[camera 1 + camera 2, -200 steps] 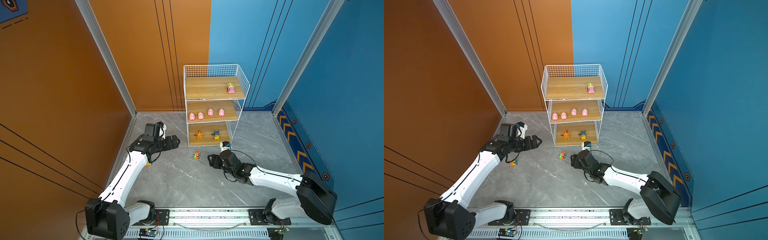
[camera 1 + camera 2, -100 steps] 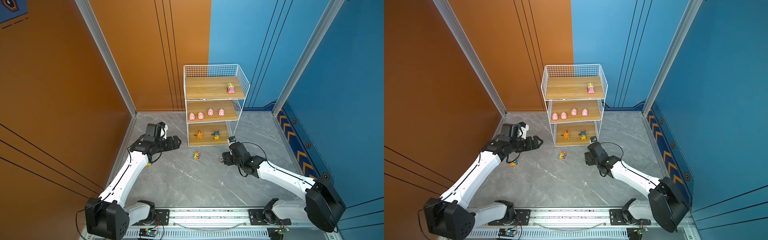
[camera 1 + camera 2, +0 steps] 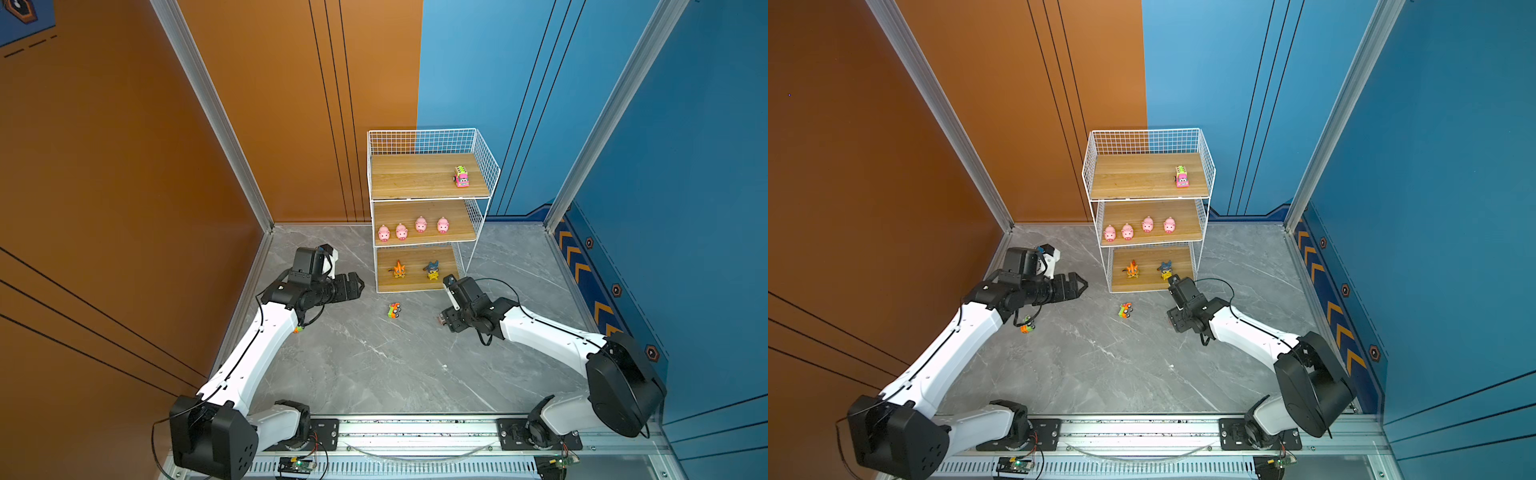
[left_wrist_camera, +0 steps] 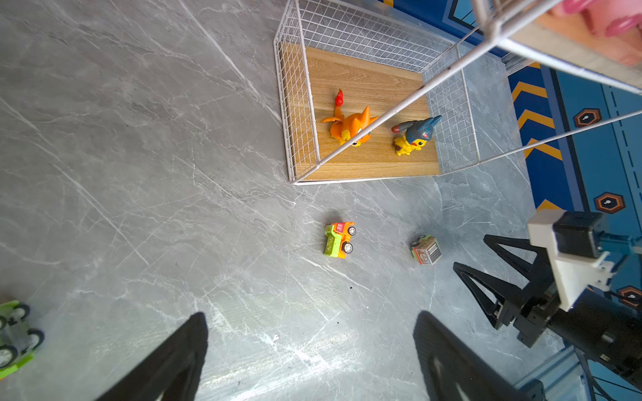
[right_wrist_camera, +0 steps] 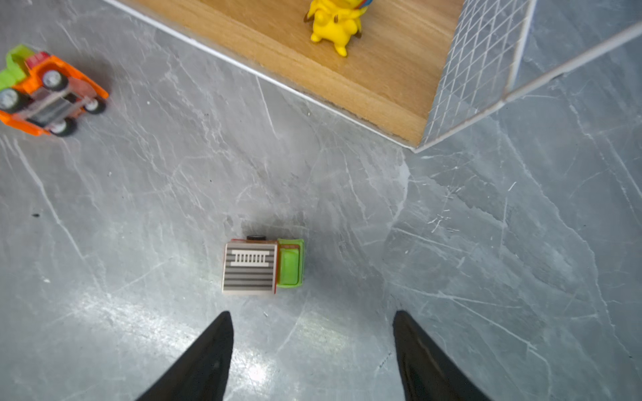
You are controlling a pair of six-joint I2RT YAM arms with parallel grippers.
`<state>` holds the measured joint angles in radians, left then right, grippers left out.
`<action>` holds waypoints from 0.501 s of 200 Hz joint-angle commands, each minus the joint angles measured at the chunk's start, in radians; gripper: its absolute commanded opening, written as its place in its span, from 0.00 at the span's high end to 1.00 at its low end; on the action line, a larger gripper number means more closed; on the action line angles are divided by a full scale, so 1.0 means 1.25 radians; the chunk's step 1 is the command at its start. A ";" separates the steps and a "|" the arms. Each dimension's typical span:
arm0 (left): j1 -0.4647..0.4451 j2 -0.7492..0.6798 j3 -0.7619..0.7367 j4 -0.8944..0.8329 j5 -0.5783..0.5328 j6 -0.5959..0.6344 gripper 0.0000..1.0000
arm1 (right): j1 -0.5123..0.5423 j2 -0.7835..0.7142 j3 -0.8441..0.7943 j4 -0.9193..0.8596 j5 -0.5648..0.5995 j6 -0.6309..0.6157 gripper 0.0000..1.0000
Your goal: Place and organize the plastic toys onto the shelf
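The shelf (image 3: 407, 178) (image 3: 1133, 178) holds a pink car (image 3: 461, 178) (image 3: 1181, 177) on its top board and several pink pigs (image 3: 420, 224) (image 3: 1147, 224) on the middle board. An orange-and-green car (image 3: 394, 310) (image 4: 339, 240) (image 5: 48, 93) lies on its side on the floor. A green car with a grey striped box (image 5: 263, 266) (image 4: 426, 250) stands just ahead of my right gripper (image 5: 311, 312) (image 3: 446, 322), which is open and empty. My left gripper (image 4: 311, 314) (image 3: 359, 286) hangs open over bare floor left of the shelf. A third car (image 3: 1026, 327) (image 4: 14, 333) lies under my left arm.
An orange flame-tailed figure (image 3: 399, 269) (image 4: 351, 126) and a blue-and-yellow figure (image 3: 432, 271) (image 5: 335, 24) stand on the bottom board. Orange and blue walls close in the grey marble floor (image 3: 374, 365) at the back and on both sides. The arms' rail runs along the front.
My right arm has swung to the right, away from the orange-and-green car, and its gripper now hangs over the green car. My left gripper has edged slightly toward the shelf.
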<state>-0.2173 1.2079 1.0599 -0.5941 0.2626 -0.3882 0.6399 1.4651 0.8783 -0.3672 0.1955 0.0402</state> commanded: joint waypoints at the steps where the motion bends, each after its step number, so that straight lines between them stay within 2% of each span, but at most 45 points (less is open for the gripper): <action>1: -0.005 -0.006 -0.012 0.003 0.005 0.014 0.06 | 0.023 0.012 0.013 -0.042 0.001 -0.098 0.26; 70: -0.007 -0.004 -0.012 0.003 0.007 0.015 0.06 | 0.044 0.031 0.036 0.010 -0.032 -0.344 0.25; 100: -0.007 -0.004 -0.012 0.003 0.009 0.016 0.06 | 0.029 0.060 0.053 0.002 -0.083 -0.421 0.25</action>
<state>-0.2173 1.2079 1.0599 -0.5938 0.2630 -0.3878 0.6865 1.5116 0.9077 -0.3710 0.1520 -0.3504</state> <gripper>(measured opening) 0.937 0.750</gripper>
